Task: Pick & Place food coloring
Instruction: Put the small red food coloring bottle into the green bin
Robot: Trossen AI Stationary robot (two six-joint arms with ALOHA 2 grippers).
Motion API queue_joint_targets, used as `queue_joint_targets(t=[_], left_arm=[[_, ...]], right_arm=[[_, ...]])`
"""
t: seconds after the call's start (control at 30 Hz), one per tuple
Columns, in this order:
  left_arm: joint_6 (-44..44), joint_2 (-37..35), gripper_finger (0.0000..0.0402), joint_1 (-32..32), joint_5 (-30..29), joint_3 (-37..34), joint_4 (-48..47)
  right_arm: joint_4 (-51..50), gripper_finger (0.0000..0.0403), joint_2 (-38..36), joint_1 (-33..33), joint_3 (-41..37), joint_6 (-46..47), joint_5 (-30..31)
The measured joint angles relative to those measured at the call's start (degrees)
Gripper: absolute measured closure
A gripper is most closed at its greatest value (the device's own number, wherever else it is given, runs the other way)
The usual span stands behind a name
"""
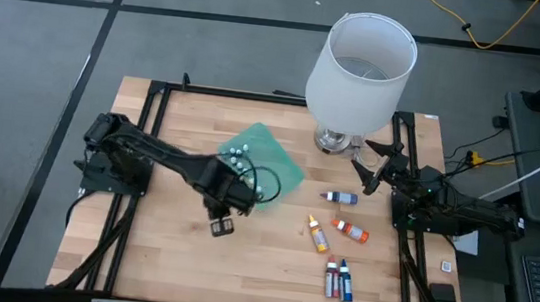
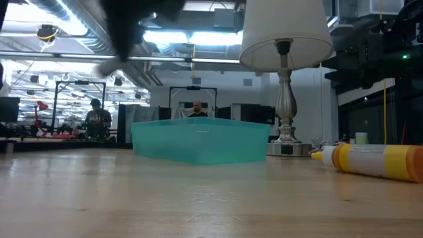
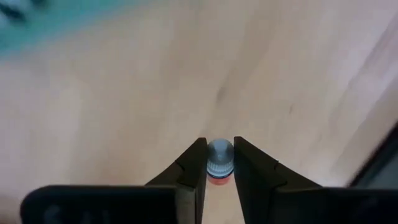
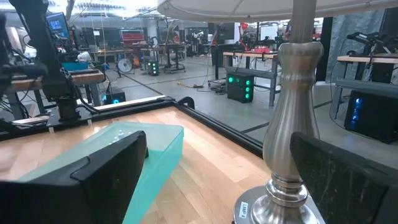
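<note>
Left arm: extended from the left edge toward the middle of the surface. Left end effector (image 3: 220, 163): fingers (image 3: 193, 165) closed on a small bottle (image 3: 219, 161), one finger on each side of its cap. Right arm: at the right edge, near the far corner. Right end effector (image 1: 370, 160): fingers fully spread, holding nothing.
</note>
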Motion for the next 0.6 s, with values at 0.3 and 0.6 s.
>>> queue_joint_targets(t=[0.3,0.6], left_arm=[[2.58,0.09,0.0339,7.98,-11.44,3.68,9.5],[1.54,0.73,0.0339,14.69,-21.8,1.44,17.17]], right_arm=[[0.0,0.0006,0.0,0.01,0.0,0.0,0.01],[0.02,0.0006,0.0,0.01,0.0,0.0,0.02]])
